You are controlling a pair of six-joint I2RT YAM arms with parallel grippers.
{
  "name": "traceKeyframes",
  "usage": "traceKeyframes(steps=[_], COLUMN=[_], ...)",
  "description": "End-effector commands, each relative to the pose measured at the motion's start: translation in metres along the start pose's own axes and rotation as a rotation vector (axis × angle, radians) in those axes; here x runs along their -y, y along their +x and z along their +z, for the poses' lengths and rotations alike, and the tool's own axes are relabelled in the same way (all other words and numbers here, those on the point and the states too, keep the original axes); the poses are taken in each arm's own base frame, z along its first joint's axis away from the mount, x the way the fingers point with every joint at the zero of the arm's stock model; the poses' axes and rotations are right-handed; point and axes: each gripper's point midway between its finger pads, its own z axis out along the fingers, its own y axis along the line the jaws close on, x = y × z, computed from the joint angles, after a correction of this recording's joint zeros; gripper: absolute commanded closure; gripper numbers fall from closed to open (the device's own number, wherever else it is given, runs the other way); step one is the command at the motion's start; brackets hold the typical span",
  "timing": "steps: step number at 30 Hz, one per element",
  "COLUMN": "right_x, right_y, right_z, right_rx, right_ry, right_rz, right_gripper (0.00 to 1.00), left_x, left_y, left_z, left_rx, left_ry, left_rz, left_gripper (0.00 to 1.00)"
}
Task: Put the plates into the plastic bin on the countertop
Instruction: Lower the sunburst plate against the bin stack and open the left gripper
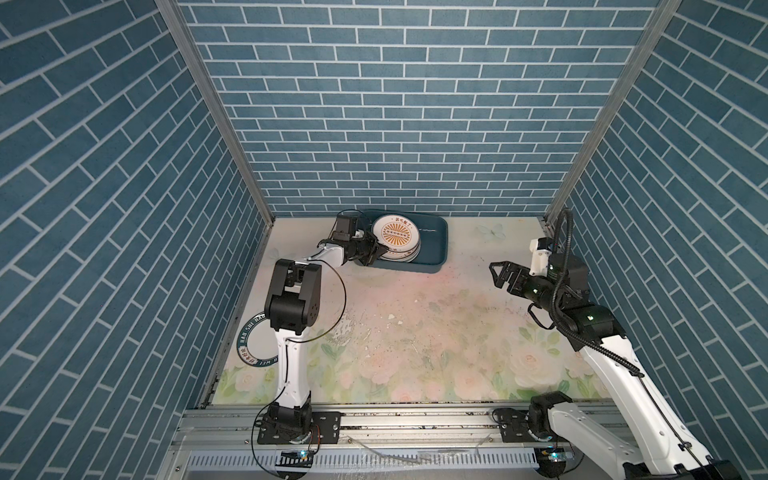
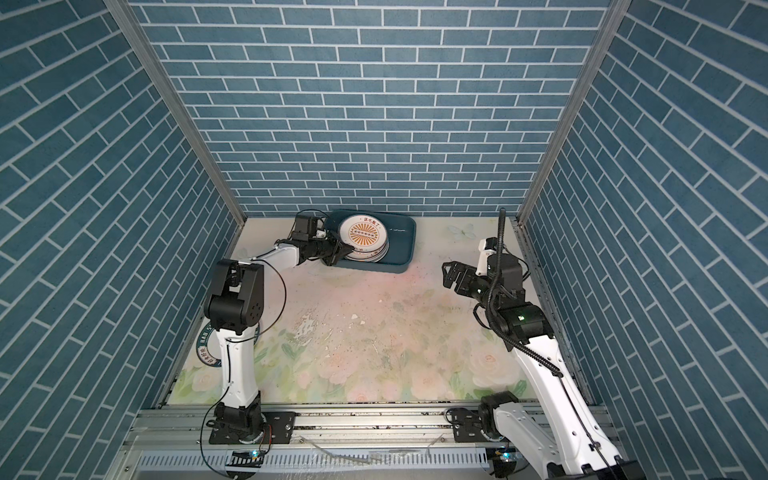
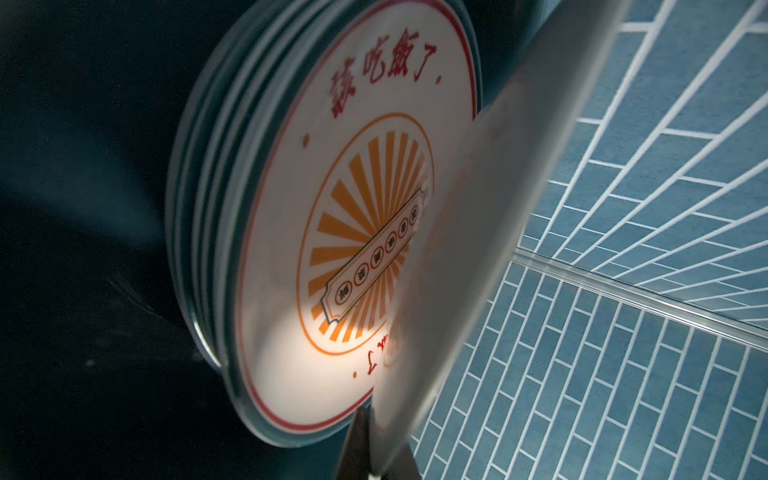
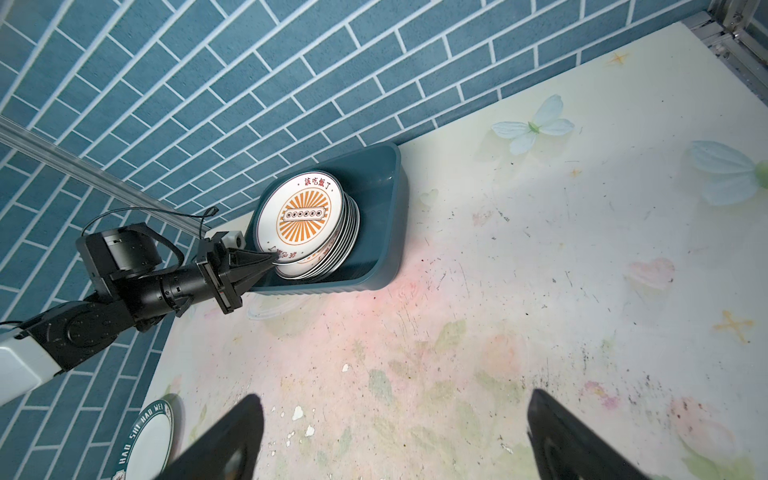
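Observation:
The dark teal plastic bin (image 1: 441, 245) (image 2: 409, 246) (image 4: 390, 232) stands at the back of the flowered countertop (image 1: 415, 332). Inside it lies a stack of plates (image 1: 409, 258) (image 3: 232, 166) (image 4: 347, 249). Above the stack a sunburst plate (image 1: 395, 236) (image 2: 363, 234) (image 4: 301, 218) tilts, and my left gripper (image 1: 380, 252) (image 2: 349, 251) (image 4: 272, 259) (image 3: 376, 453) is shut on its near rim. In the left wrist view this plate (image 3: 498, 208) runs edge-on from the jaws. My right gripper (image 1: 496, 274) (image 2: 445, 274) (image 4: 395, 432) hovers open and empty at the right. A teal-rimmed plate (image 1: 251, 345) (image 2: 204, 338) (image 4: 145, 440) lies on the countertop at the left.
Blue brick-patterned walls close in the back and both sides. The left arm's elbow (image 1: 293, 299) hangs over the lettered plate. A metal rail (image 1: 395, 419) runs along the front edge. White flecks (image 1: 392, 318) and scuffs mark the countertop's middle.

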Motion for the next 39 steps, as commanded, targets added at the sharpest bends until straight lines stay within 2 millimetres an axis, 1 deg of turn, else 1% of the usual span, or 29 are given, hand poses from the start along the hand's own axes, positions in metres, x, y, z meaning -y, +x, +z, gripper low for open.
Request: traceKeyframes(steps=[1,13,19,27,39], right_x=[0.002,0.013,0.013,0.007,0.007], right_y=[0.004,0.008,0.009,0.005,0.007], right_z=[0.003,0.014,0.016,0.008,0.008], right_rx=[-0.012,-0.035,-0.039,-0.009,-0.01], right_ry=[-0.017,-0.021,-0.03,-0.062,-0.069], right_rz=[0.011,0.053,0.063,0.054,0.065], right_gripper=[0.02,0.02,0.02,0.02,0.02], left_x=[0.015,0.002,0.0,-0.005,-0.012], left_y=[0.0,0.006,0.01,0.014,0.011], left_z=[0.003,0.009,0.006,0.004,-0.007], left_rx=[-0.016,-0.056,-0.067,-0.075,-0.05], left_ry=[0.04,0.016,0.012,0.0,-0.015], left_rz=[0.036,0.013,0.006,-0.005,-0.017], left_gripper=[0.94,0.92,0.92,0.91,0.88])
